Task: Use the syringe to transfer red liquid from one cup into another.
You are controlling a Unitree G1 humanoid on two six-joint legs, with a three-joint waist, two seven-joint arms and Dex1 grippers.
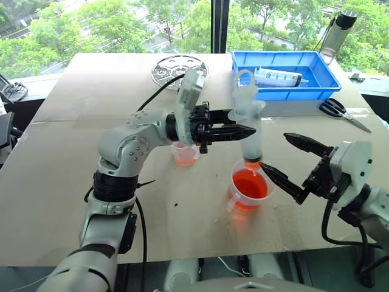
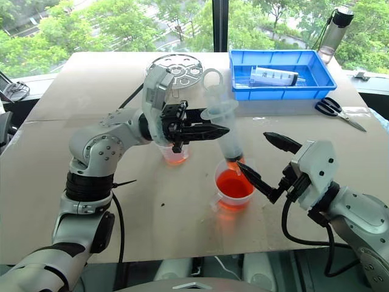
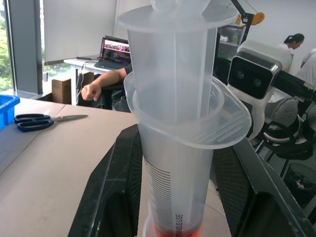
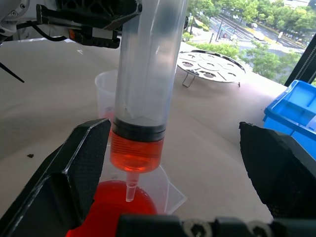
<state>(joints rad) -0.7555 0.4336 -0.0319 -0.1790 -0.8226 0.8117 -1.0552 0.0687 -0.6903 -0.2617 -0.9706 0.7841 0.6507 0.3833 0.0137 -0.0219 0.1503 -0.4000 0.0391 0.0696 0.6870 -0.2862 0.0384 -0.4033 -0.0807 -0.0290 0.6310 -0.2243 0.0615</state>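
Brown cardboard-topped table point(image 1: 73, 182) by window. Syringe point(image 1: 249, 131) stood upright, tip just above handled cup point(image 1: 248, 190) w/ red liquid point(image 1: 249, 184). L gripper point(image 1: 234, 131) clamped barrel from side. R gripper point(image 1: 285, 159) jaws wide apart, empty, just beside cup, nearer plunger job. Small cup point(image 1: 185, 153) behind L gripper.

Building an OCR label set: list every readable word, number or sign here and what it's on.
"SINGLE USE": printed up the barrel of the clear plastic syringe held in the left gripper.
Graduation ticks beside it: numbers unreadable.
Label on the fat clear syringe in the blue plastic tray: too small to read.
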